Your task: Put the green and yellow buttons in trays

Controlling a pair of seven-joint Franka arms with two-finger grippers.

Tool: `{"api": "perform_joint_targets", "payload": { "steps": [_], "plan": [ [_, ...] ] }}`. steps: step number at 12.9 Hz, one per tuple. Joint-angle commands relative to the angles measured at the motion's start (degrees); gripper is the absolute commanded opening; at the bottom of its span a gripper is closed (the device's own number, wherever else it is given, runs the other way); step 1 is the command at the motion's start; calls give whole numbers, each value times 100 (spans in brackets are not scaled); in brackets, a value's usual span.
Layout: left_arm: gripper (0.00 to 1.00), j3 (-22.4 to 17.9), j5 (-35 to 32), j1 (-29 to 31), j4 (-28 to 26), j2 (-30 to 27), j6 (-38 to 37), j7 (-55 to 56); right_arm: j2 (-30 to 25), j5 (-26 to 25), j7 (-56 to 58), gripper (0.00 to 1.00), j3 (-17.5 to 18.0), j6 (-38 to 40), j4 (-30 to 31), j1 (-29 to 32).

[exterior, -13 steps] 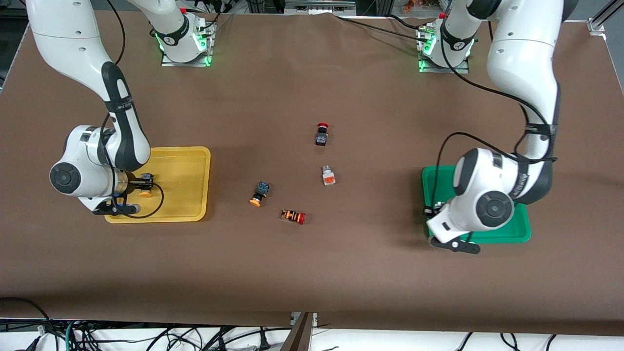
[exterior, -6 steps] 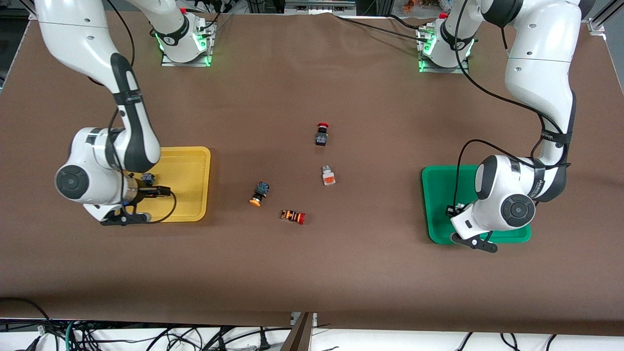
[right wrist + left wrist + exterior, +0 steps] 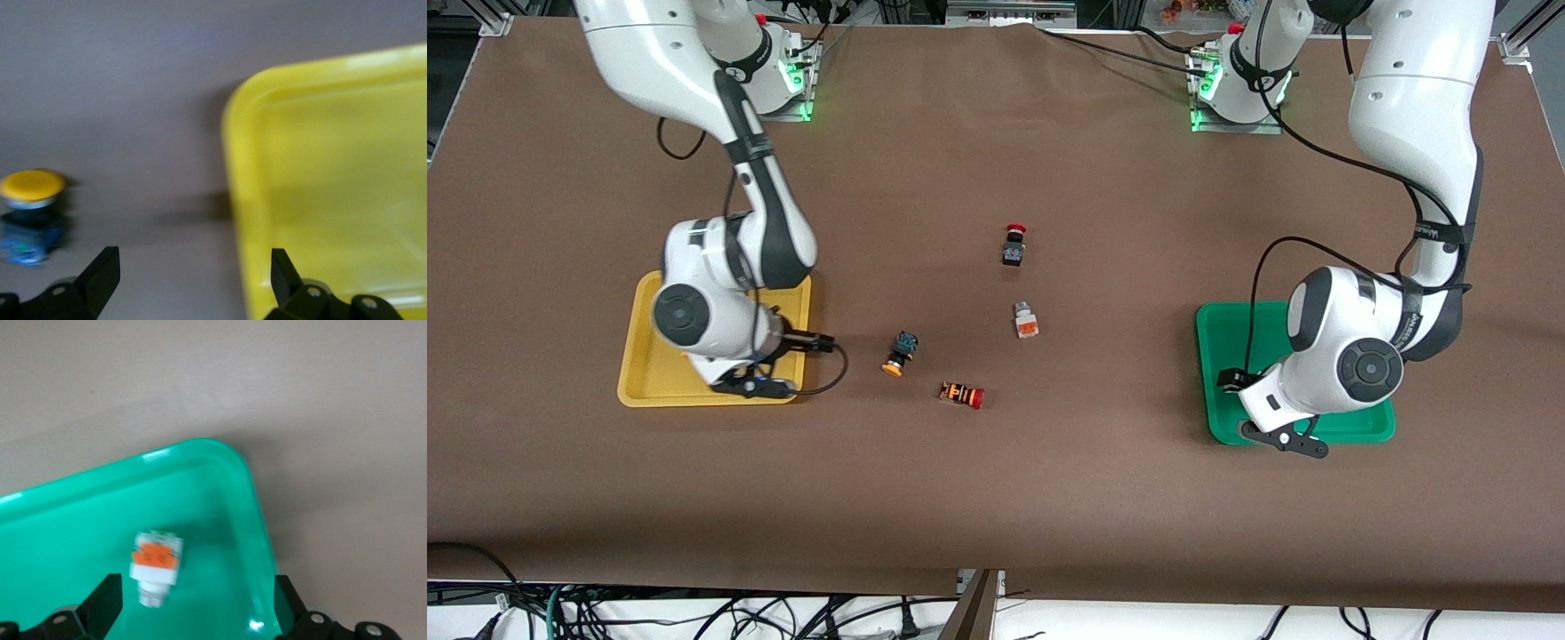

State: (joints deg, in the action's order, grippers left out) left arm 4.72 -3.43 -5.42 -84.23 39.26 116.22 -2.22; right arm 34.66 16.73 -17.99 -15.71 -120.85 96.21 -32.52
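Note:
My right gripper (image 3: 818, 342) is open and empty over the yellow tray's (image 3: 636, 378) rim on the side toward the table's middle; the right wrist view shows its open gripper (image 3: 192, 277) over the tray's corner (image 3: 333, 167) and the bare table. A black switch with a yellow-orange cap (image 3: 900, 353) lies on the table just past it and shows in the right wrist view (image 3: 30, 207). A whitish switch with an orange block (image 3: 1025, 321) lies mid-table. My left gripper (image 3: 1232, 380) is open (image 3: 193, 613) over the green tray (image 3: 1218, 338), where another whitish orange-block switch (image 3: 157, 563) lies near a corner (image 3: 67, 520).
A black switch with a red cap (image 3: 1014, 244) lies farther from the front camera than the whitish one. An orange-striped switch with a red cap (image 3: 962, 394) lies nearest the camera. The right arm covers much of the yellow tray's inside.
My right gripper let go of a yellow-capped switch over the yellow tray and moved toward the table's middle. My left gripper shifted slightly over the green tray.

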Motion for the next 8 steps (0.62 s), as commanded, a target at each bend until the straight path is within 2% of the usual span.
{"api": "perform_joint_targets", "payload": {
  "steps": [1, 4, 8],
  "plan": [
    [100, 292, -35, -30, -103, -331, -275, 694, -39, 155, -1001, 100, -55, -209, -58, -473],
    [100, 425, -44, -47, -111, -323, -328, 1056, 189, 155, -1890, 100, -55, -754, -59, -948],
    [100, 434, -44, -248, -138, -279, -328, 1459, 558, 163, -2103, 100, -55, -1142, -50, -1187]
  ]
}}
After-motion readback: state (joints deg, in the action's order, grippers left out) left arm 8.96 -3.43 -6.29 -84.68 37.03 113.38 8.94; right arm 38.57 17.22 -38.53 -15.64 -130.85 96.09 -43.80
